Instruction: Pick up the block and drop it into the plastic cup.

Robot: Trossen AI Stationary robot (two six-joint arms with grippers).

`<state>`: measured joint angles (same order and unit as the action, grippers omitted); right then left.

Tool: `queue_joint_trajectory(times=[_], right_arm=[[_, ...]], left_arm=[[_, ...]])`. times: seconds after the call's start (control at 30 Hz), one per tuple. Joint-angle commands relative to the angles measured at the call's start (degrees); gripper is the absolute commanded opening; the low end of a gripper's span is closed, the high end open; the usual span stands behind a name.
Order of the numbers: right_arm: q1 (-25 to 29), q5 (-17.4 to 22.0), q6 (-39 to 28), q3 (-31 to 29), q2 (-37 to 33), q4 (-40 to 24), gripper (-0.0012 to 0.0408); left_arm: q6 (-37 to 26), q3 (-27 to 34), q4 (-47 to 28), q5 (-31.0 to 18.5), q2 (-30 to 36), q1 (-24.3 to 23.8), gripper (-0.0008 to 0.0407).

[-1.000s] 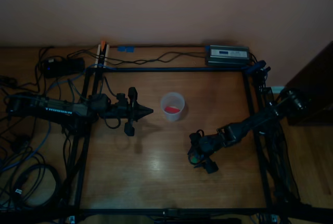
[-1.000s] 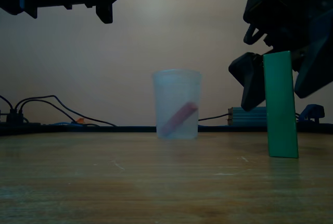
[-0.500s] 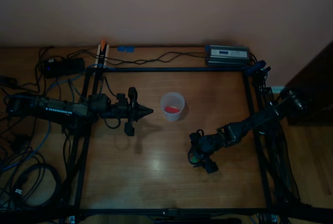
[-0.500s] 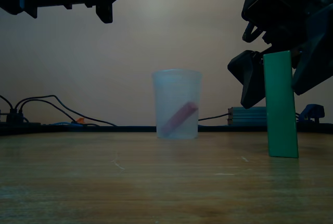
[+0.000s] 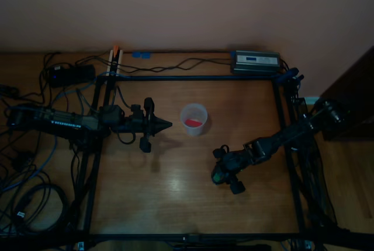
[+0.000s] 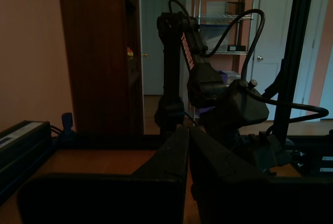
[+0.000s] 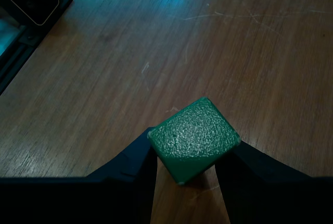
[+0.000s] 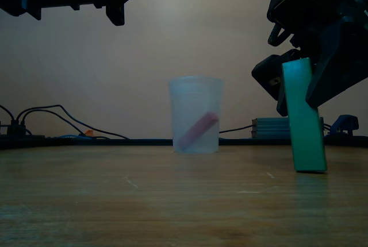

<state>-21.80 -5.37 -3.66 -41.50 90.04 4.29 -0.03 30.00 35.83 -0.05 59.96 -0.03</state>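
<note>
Tilted now where it stood upright half a second ago, the block (image 8: pixel 302 118) leans in my right gripper (image 8: pixel 299 77), its foot seemingly still on the table (image 8: pixel 144 201) in the exterior view. From above, open wood separates it from the plastic cup (image 5: pixel 194 119). My right wrist view shows jaws clamped on it. Left gripper (image 6: pixel 187 146) hovers with its jaws pressed together.
</note>
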Motion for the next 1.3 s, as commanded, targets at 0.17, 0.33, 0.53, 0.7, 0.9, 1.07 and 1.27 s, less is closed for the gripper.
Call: queue_joint_trajectory(times=[0.17, 0.33, 0.53, 0.7, 0.9, 1.07, 1.27], right_arm=[[0.0, -0.04, 0.17, 0.04, -0.26, -0.07, 0.0001], [0.0, 0.02, 0.22, -0.07, -3.48, -0.09, -0.0001], [0.17, 3.28, 0.17, 0.0, -12.37, -7.5, -0.0001], [0.79, 7.52, -0.31, 0.66, -20.41, -16.0, 0.0], [4.74, 10.03, -0.07, 1.29, -28.68, -21.24, 0.0], [11.1, 10.12, 2.51, 1.2, -32.76, -21.9, 0.0], [19.82, 10.1, 5.6, 0.79, -33.99, -20.44, 0.0]], left_arm=[[0.02, 0.02, 0.0, 0.02, 0.02, 0.02, 0.0], [0.02, 0.02, 0.0, 0.0, 0.02, 0.02, 0.0], [0.02, 0.02, 0.0, 0.0, 0.02, 0.02, 0.0], [0.0, 0.02, 0.04, 0.02, 0.02, 0.02, 0.0], [0.02, 0.02, 0.02, 0.0, 0.02, 0.02, 0.0], [0.02, 0.02, 0.04, 0.0, 0.02, 0.02, 0.0], [0.02, 0.02, 0.04, 0.0, 0.02, 0.02, 0.0]])
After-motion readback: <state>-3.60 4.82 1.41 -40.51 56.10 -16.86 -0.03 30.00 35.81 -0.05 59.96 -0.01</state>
